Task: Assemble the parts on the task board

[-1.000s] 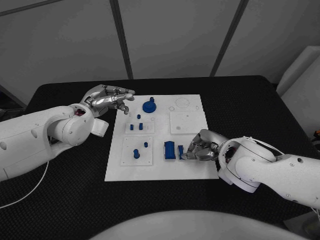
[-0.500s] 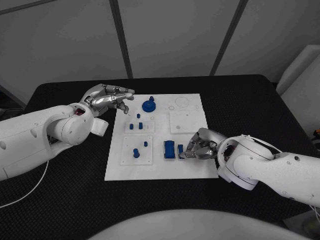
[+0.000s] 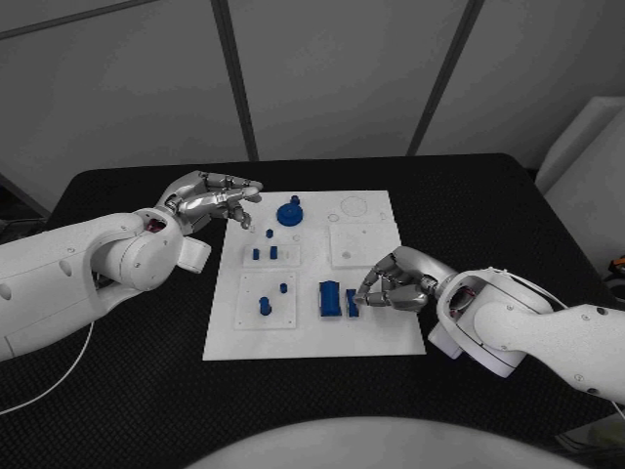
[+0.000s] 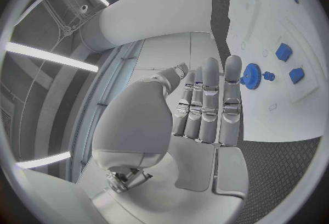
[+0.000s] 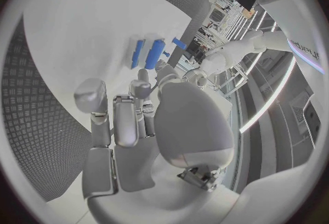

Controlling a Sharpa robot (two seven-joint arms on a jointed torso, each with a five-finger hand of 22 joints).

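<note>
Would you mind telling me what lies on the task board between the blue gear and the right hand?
In the head view, between the blue gear and the right hand lies a raised white square plate on the task board, bare of blue parts.

Support surface: a black table (image 3: 130,362) with a fine textured top. Lying flat and directly on it, at mid-table, is the white task board (image 3: 376,337), a rectangular plate with its long sides running away from the robot. The fingers (image 3: 239,191) of the left hand are over the board's far corner on that side. The fingers (image 3: 372,293) of the right hand are over the board's near half, inside its edge. Bare table borders the board on all sides.
</note>
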